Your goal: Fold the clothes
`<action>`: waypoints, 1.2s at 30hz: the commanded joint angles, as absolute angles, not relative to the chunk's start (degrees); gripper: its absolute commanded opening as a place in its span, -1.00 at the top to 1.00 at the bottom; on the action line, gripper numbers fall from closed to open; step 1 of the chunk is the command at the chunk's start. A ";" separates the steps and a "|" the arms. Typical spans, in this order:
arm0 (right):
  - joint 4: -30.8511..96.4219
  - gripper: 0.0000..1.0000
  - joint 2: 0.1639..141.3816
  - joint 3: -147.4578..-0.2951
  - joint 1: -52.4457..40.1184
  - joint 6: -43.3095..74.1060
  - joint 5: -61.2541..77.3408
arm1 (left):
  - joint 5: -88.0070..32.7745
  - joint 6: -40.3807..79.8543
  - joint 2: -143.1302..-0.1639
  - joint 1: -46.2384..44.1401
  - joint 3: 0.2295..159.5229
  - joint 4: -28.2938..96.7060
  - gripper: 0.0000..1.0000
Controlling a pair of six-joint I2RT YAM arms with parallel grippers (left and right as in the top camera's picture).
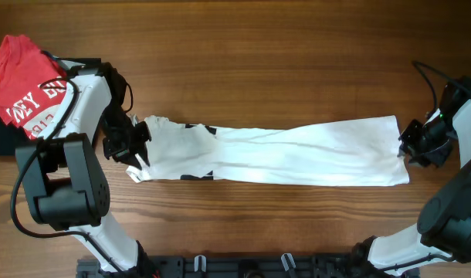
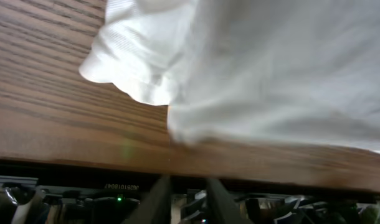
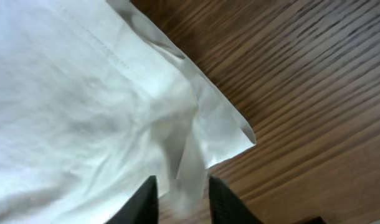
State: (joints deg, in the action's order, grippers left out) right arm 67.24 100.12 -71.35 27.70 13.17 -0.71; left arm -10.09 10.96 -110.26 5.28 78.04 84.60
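Evidently the lengthwise folding was done. The white T-shirt (image 1: 297, 154) lay on the table (image 1: 259, 54) as a long narrow band, stretched flat from left to right. Parts of its black print (image 1: 195, 177) showed at the edges near the left end.

The left gripper (image 1: 140, 144) sat at the sleeve end. In the left wrist view its fingers (image 2: 157, 200) stood slightly apart with no cloth between them, and the bunched sleeve lay just ahead.

The right gripper (image 1: 411, 144) sat at the hem end. Its fingers (image 3: 146, 200) were likewise parted, and a hem corner lay loose between them, not pinched.

Judged step: band laid out, both ends free. The next move would call for gripping one end and carrying it over toward the other to halve the length, with the layers kept aligned. The red shirt (image 1: 23, 85) lay apart at the far left.
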 commanded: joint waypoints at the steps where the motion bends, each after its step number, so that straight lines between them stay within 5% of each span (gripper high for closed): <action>1: 66.94 0.28 98.78 -70.89 27.83 13.08 -1.96 | -8.69 11.57 -109.45 5.08 77.56 84.62 0.57; 10: 66.67 0.07 98.78 -70.89 27.81 13.08 -1.58 | -11.99 11.57 -108.95 5.08 77.62 79.57 0.60; 16: 66.06 0.07 98.78 -70.89 27.83 13.06 -1.48 | -28.75 10.70 -106.26 2.72 78.65 66.08 0.53; 20: 66.04 0.07 98.78 -70.89 27.81 13.08 -1.28 | -27.81 12.25 -106.54 -3.36 78.65 55.83 0.03; 36: 66.06 0.07 98.78 -70.89 27.81 13.06 -1.26 | -16.80 33.95 -113.67 -14.98 78.63 51.35 0.07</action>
State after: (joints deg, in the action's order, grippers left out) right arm 66.17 100.12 -71.33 27.70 13.34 -0.71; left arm -18.90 30.70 -111.24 -13.78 78.28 51.37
